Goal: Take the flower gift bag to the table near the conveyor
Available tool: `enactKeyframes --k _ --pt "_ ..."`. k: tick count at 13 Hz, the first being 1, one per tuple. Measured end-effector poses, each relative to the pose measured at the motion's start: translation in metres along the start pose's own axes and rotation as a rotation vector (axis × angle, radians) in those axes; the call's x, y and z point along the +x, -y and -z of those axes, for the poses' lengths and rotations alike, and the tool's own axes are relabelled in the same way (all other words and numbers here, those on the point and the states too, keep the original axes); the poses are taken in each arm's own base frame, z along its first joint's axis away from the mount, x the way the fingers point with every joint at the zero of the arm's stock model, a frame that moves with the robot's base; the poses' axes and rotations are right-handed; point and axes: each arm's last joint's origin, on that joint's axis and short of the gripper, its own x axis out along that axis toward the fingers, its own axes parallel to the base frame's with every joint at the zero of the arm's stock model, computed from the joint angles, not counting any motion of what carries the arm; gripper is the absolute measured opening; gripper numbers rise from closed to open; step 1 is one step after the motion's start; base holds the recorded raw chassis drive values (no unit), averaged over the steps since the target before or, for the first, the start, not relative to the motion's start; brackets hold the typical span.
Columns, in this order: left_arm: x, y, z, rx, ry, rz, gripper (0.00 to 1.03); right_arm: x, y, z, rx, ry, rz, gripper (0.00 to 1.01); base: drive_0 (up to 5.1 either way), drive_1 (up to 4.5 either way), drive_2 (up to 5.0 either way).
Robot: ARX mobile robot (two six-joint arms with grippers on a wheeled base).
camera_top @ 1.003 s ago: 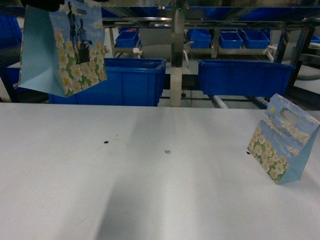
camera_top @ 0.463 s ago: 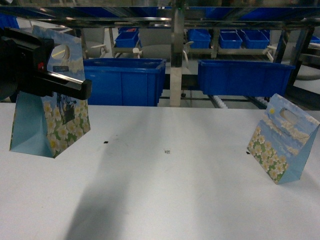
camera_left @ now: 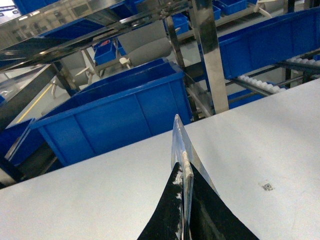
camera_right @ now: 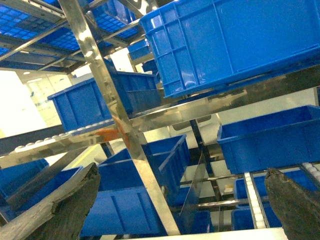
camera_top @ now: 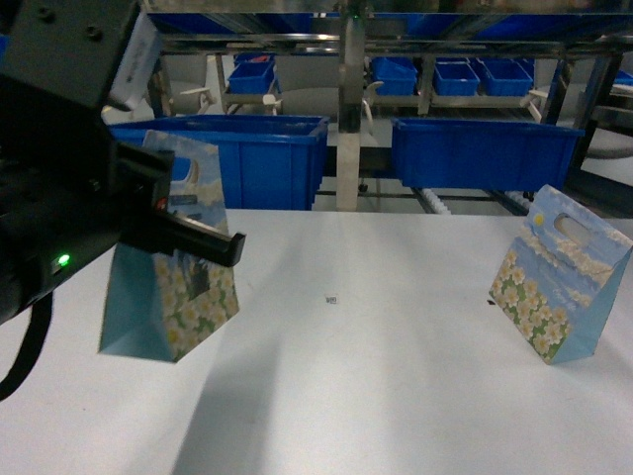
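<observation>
Your blue paper gift bag printed with white flowers [camera_top: 173, 287] hangs at the left, low over the wide matte white bench [camera_top: 376, 396]; whether its base touches is unclear. Your left hand [camera_left: 186, 172] is clenched on the bag's top edge. You're in the set-down step: next, lower it flat and let go. Your right hand [camera_right: 185, 200] is spread, holding nothing. No writing is legible.

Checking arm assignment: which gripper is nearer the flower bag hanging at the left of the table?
Left. The left gripper is shut on that bag's top edge, holding it over the table. The right gripper is open, pointing up at the shelving, away from it.
</observation>
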Motion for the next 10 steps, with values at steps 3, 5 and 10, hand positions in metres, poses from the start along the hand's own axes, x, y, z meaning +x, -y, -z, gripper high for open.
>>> enactKeyframes --k 3,5,10 --pt "0.035 0.003 0.003 0.023 -0.003 -0.025 0.02 0.0 0.0 0.0 0.0 0.001 0.0 0.98 0.0 0.0 0.0" --pt "0.04 0.005 0.015 0.044 -0.034 -0.051 0.02 0.0 0.0 0.0 0.0 0.0 0.0 0.98 0.0 0.0 0.0" --pt "0.045 0.008 0.017 0.068 -0.034 -0.059 0.02 0.0 0.0 0.0 0.0 0.001 -0.001 0.98 0.0 0.0 0.0"
